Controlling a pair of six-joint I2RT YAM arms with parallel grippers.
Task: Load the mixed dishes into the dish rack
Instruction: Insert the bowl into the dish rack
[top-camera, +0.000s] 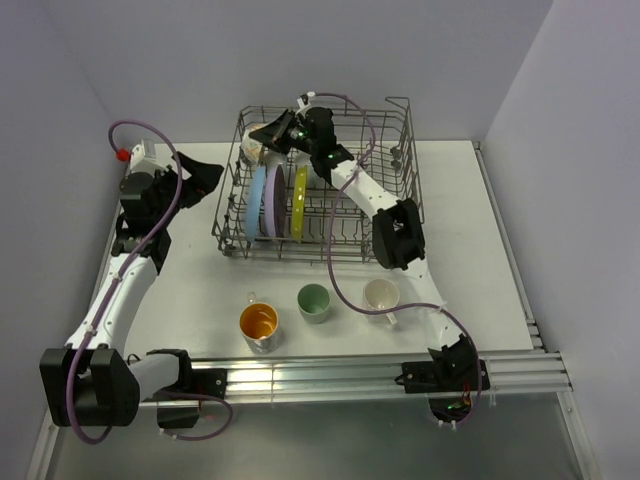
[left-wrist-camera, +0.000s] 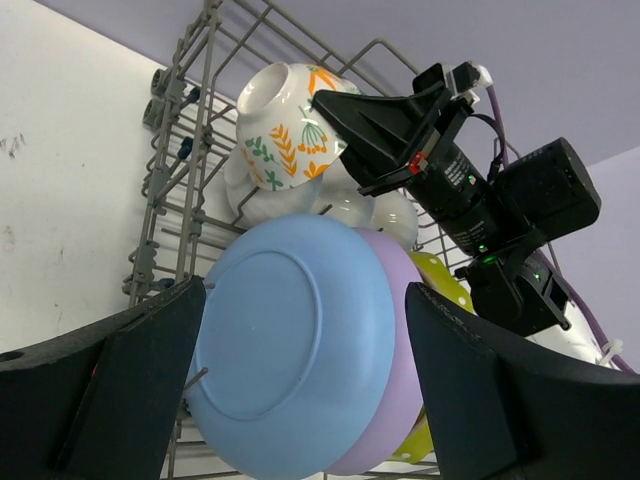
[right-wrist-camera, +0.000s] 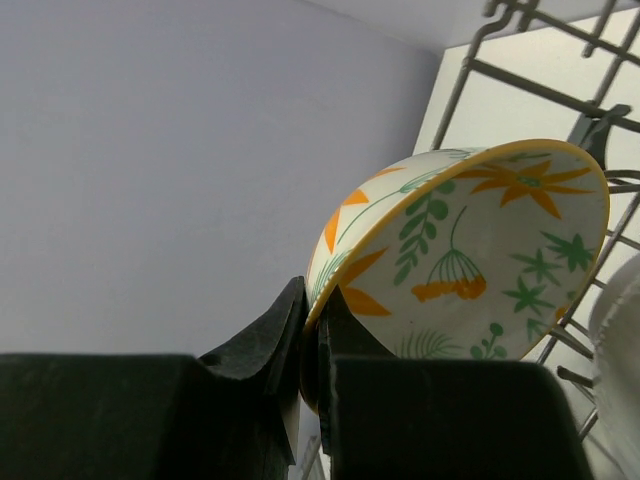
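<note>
1. The right end effector (right-wrist-camera: 312, 325) is clamped shut on the rim of the floral bowl (right-wrist-camera: 470, 260), one finger inside and one outside.
2. The bowl is tipped on its side over the far left corner of the rack (top-camera: 290, 250), right above the white bowls (left-wrist-camera: 255, 195) lying there. I can't tell whether it touches them.
3. A blue plate (left-wrist-camera: 285, 350), a lavender plate (left-wrist-camera: 400, 330) and a yellow-green plate (top-camera: 300, 200) stand on edge side by side in the rack's left half, with the blue one furthest left.
4. The left end effector (top-camera: 205, 172) gapes wide with nothing in it, just off the rack's left side and facing the plates.
5. On the bench (top-camera: 470, 250) in front of the rack, three vessels stand upright and apart: an orange cup (top-camera: 259, 323) on the left, a green cup (top-camera: 314, 301) in the middle and a white mug (top-camera: 381, 295) on the right.
</note>
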